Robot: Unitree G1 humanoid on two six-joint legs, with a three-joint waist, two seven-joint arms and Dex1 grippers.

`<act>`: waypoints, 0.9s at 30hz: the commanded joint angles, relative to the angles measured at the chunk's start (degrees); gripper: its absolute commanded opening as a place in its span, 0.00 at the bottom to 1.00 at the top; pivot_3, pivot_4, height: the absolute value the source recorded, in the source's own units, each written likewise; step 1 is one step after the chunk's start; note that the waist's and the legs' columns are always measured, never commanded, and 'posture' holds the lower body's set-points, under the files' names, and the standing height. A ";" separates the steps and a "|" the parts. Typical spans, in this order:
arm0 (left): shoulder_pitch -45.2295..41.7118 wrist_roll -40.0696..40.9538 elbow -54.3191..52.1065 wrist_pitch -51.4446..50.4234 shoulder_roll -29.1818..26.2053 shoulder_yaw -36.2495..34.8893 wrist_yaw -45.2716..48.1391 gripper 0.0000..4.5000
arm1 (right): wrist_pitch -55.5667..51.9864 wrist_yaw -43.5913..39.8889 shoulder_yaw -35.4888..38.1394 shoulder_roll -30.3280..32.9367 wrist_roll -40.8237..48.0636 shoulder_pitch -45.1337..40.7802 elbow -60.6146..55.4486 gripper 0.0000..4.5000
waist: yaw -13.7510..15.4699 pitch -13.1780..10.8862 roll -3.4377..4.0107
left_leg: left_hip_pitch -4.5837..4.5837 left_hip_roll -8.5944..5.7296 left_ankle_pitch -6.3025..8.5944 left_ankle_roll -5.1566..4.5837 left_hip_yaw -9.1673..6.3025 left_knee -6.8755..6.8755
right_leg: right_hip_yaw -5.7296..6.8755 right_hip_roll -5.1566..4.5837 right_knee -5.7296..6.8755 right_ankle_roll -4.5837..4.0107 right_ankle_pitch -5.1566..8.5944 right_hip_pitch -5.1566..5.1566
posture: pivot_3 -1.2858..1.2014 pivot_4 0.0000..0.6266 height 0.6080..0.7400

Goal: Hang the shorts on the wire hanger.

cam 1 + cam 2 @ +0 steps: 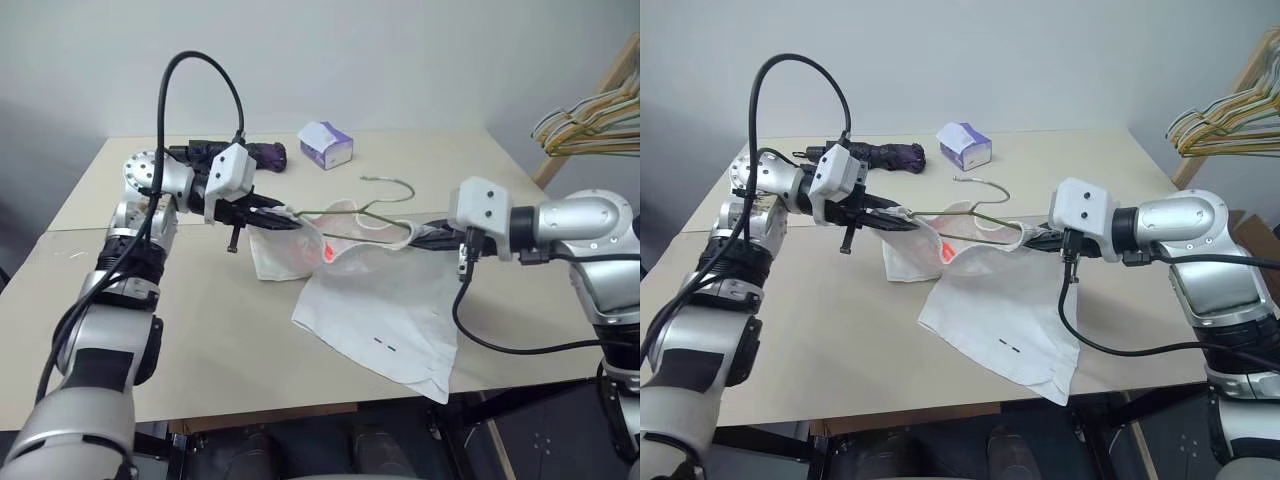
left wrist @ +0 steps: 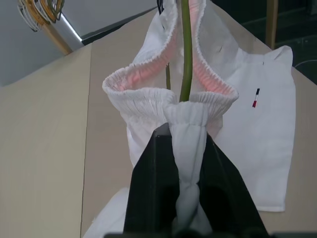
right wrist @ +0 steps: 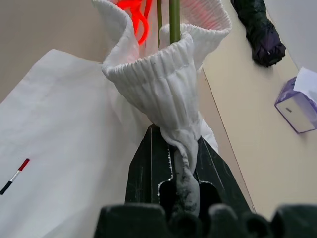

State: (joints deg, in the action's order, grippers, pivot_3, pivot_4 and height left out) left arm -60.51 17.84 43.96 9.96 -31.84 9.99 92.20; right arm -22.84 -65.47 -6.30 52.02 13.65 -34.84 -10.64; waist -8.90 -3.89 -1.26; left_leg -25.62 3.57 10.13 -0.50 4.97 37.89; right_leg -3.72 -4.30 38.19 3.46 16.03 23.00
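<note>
Now: both jaws clamped on shorts (image 1: pixel 375 300) waistband, either side of wire hanger (image 1: pixel 370 208). Cloth light, limp, stretchy; you grip elastic only.

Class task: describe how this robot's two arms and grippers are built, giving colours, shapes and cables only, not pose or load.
Both arms are rounded silver-grey metal segments joined by black bands. Each wrist carries a white boxy camera housing. The left gripper and right gripper each have two flat black fingers. A thick black cable loops high over the left arm; a thinner black cable hangs in a curve beneath the right arm.
</note>
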 commanded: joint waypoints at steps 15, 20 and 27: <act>-1.28 4.94 0.56 -4.22 4.14 -15.76 -16.43 1.00 | -34.05 21.99 21.47 -1.64 4.11 13.48 -14.23 0.00 | -1.05 0.02 -0.01 | -0.01 -0.01 0.00 0.00 -0.05 0.02 | 0.01 -0.03 0.01 0.01 -0.01 -0.02 | 0.42 0.00 1.00; 8.12 9.67 -13.96 -13.97 6.68 -16.19 -17.52 1.00 | -61.94 33.30 32.72 -7.08 1.96 11.23 -21.43 0.00 | -2.35 0.20 0.13 | 0.03 0.02 0.00 0.00 -0.12 0.02 | -0.01 -0.02 0.12 0.02 -0.01 -0.02 | 0.41 0.00 1.00; 17.35 12.03 -29.57 -22.32 9.75 -14.19 -22.59 1.00 | -69.66 50.61 43.62 -16.02 -3.40 6.76 -21.77 0.00 | -4.98 0.54 0.21 | 0.10 -0.03 -0.04 0.01 -0.23 0.02 | -0.05 -0.04 0.18 0.02 -0.01 -0.09 | 0.39 0.00 1.00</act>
State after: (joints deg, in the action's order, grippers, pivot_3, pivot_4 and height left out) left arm -42.36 28.66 18.27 -11.42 -22.43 -4.32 70.69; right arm -92.07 -19.16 34.45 35.95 12.43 -25.54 -30.18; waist -13.89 -3.36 -1.05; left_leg -25.49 3.54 10.09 -0.48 4.71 37.92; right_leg -3.81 -4.33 38.37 3.48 16.02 22.90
